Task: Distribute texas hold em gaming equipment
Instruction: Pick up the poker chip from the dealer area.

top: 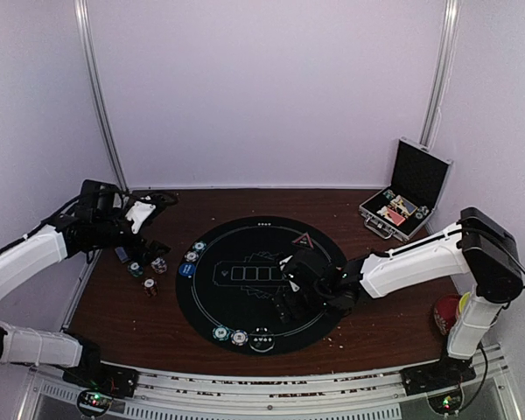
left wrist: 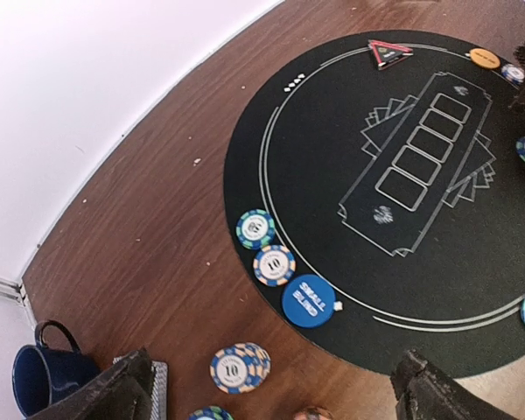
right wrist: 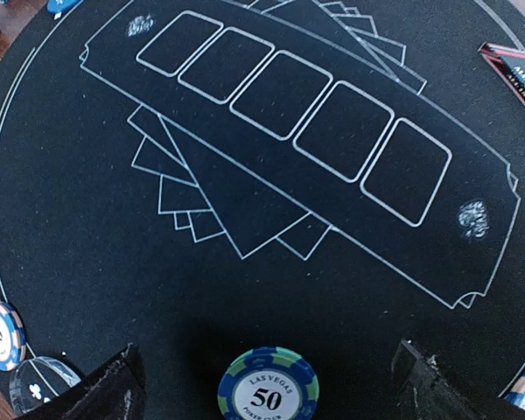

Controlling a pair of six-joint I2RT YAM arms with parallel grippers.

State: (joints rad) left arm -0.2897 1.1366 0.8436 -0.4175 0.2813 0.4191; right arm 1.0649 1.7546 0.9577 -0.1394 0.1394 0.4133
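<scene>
Above mat (right wrist: 245, 289): right fingers (right wrist: 101, 392) spread wide, empty; 50 chip (right wrist: 267, 389) between.

Open black case (top: 411, 197) far right; blue mug (left wrist: 48, 372) left.

The left arm (top: 26, 258) bends in from the left side. The left claw (left wrist: 271, 389) has its fingers spread wide. The right arm (top: 411, 262) reaches low toward the middle. The right claw (right wrist: 267, 381) is spread wide too.
</scene>
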